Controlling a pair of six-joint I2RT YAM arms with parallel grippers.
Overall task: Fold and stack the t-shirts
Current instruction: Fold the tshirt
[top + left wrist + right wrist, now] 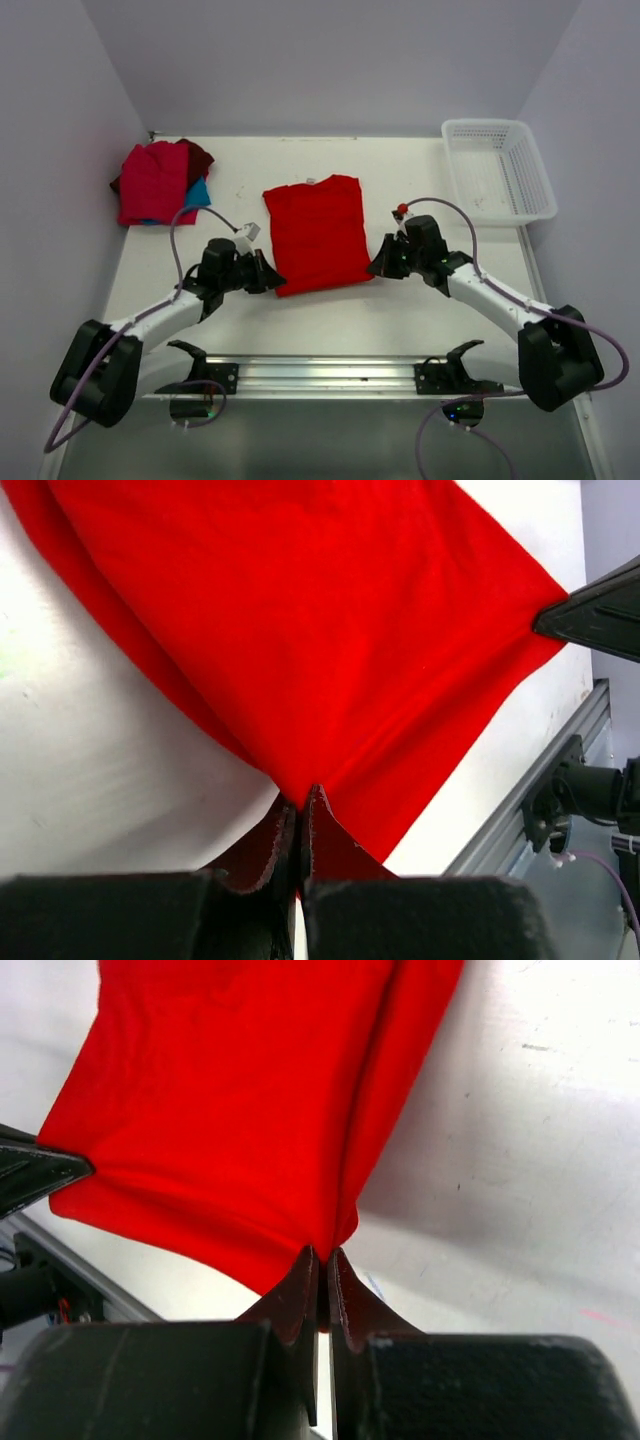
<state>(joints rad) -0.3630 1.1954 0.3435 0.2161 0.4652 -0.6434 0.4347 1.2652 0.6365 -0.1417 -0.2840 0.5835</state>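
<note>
A bright red t-shirt [318, 232] lies folded to a narrow rectangle in the middle of the table, collar at the far end. My left gripper [277, 282] is shut on its near left corner; the cloth [330, 630] runs out from the closed jaws in the left wrist view. My right gripper [375, 266] is shut on the near right corner, and the cloth [240, 1110] covers the upper left and middle of the right wrist view. A stack of folded shirts sits at the far left: red [152, 183], dark maroon [199, 155] and teal-blue [197, 192].
A white mesh basket [498, 168] stands at the far right corner. A metal rail [320, 375] runs along the near edge between the arm bases. White walls close in the table on the left, back and right.
</note>
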